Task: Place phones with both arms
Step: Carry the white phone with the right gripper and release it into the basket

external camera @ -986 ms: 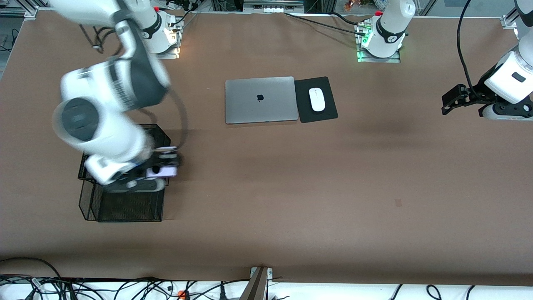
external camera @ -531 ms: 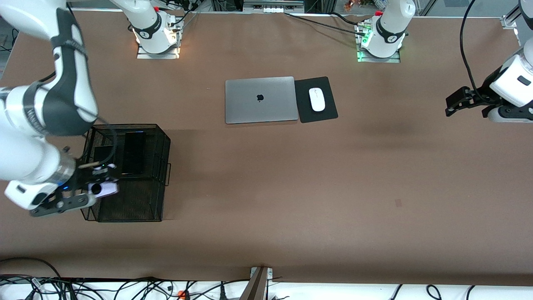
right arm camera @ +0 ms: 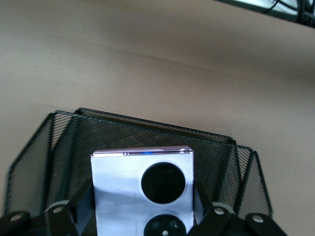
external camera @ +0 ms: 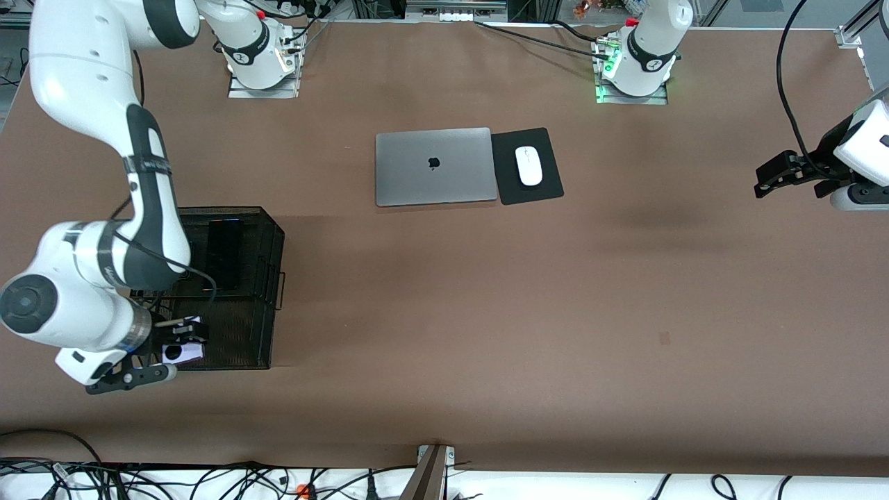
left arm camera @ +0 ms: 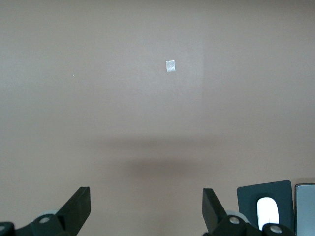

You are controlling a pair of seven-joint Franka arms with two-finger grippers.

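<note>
My right gripper (external camera: 182, 345) is shut on the lavender-white phone (external camera: 183, 353), which has two black circles, and holds it over the end of the black mesh basket (external camera: 275, 239) nearest the front camera. In the right wrist view the phone (right arm camera: 142, 187) sits between the fingers (right arm camera: 204, 201) with the basket (right arm camera: 147, 132) under it. The long slim black slab (external camera: 223, 253) lies in the basket. The black flip phone is hidden by the right arm. My left gripper (external camera: 771, 179) is open and empty over bare table at the left arm's end; it shows in the left wrist view (left arm camera: 146, 201).
A closed grey laptop (external camera: 434, 167) lies mid-table, with a white mouse (external camera: 528, 166) on a black pad (external camera: 545, 142) beside it; the mouse (left arm camera: 266, 212) also shows in the left wrist view. A small pale mark (left arm camera: 170, 66) is on the table.
My right arm has swung the lavender phone from the basket's edge facing mid-table to over its end nearest the front camera. My left gripper has drifted toward the left arm's end of the table.
</note>
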